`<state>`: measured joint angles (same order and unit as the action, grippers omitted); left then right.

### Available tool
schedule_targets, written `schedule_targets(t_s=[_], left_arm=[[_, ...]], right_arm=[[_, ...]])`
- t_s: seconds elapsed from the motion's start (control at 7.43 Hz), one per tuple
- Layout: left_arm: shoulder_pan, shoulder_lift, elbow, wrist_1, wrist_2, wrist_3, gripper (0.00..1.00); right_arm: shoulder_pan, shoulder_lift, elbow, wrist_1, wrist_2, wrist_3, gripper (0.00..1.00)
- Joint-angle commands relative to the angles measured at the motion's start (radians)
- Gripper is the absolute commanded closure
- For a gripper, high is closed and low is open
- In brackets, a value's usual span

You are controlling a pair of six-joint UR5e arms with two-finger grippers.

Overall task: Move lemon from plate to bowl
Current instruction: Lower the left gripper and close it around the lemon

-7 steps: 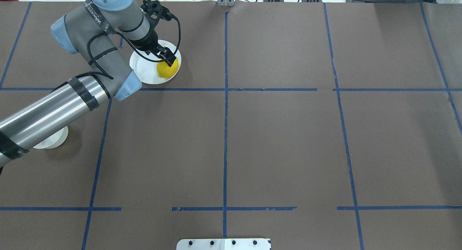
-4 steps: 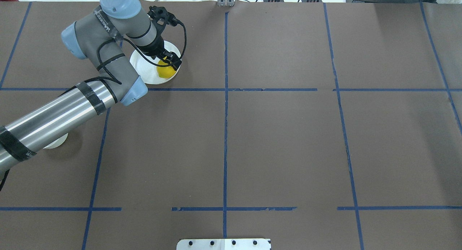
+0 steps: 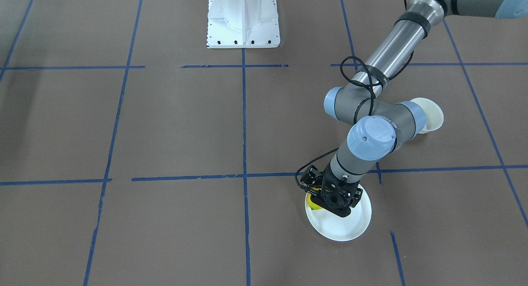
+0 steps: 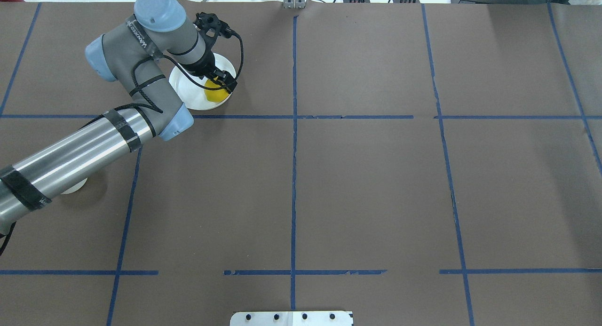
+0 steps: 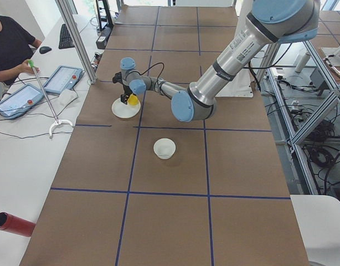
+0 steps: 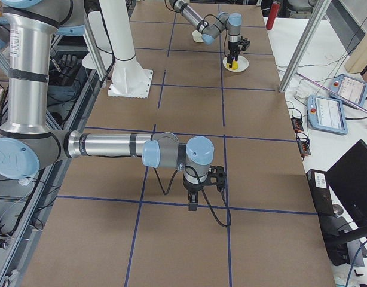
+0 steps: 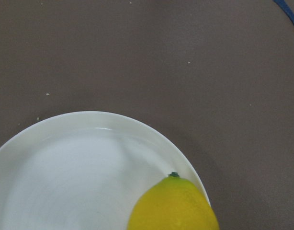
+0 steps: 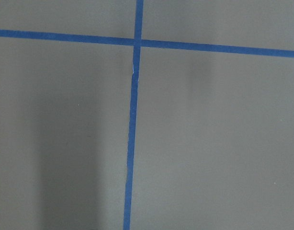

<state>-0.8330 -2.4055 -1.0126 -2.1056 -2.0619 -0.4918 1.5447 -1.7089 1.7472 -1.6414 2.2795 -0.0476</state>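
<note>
The yellow lemon [image 4: 215,95] lies on the right part of the flat white plate [image 4: 188,88] at the far left of the table. My left gripper [image 4: 222,83] is down over the lemon, open, a finger on either side of it. The front-facing view shows the lemon [image 3: 313,204] mostly hidden behind the gripper [image 3: 330,203] on the plate [image 3: 342,226]. The left wrist view shows the lemon [image 7: 173,206] on the plate [image 7: 65,167], but no fingers. The small white bowl [image 3: 431,114] stands nearer the robot, partly under the left arm. My right gripper [image 6: 192,206] shows only in the exterior right view; it is open.
Blue tape lines divide the brown table cover [image 4: 367,189]. The white robot base [image 3: 243,22] stands at the table's near edge. The right arm [image 6: 112,145] hangs well above the table's right end. An operator [image 5: 9,44] sits beyond the far edge.
The left arm has swung slightly right and the gripper has come down around the lemon. The lemon and plate have not moved.
</note>
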Motion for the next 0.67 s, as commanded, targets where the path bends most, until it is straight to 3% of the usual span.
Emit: schedule_targets(t_s=[0.0,0.13,0.27,0.4,0.54], left_arm=[[0.009,0.000,0.009,-0.017,0.000,-0.001,0.04],[0.009,0.000,0.011,-0.017,-0.001,-0.002,0.34],[0.008,0.000,0.006,-0.020,-0.001,-0.046,0.74],[0.005,0.000,0.000,-0.020,-0.003,-0.053,1.00],[-0.004,0.002,-0.009,-0.014,-0.006,-0.053,1.00]], right_arm=[[0.000,0.000,0.000,0.000,0.000,0.000,0.00],[0.000,0.000,0.000,0.000,0.000,0.000,0.00],[0.000,0.000,0.000,0.000,0.000,0.000,0.00],[0.000,0.000,0.000,0.000,0.000,0.000,0.00],[0.000,0.000,0.000,0.000,0.000,0.000,0.00]])
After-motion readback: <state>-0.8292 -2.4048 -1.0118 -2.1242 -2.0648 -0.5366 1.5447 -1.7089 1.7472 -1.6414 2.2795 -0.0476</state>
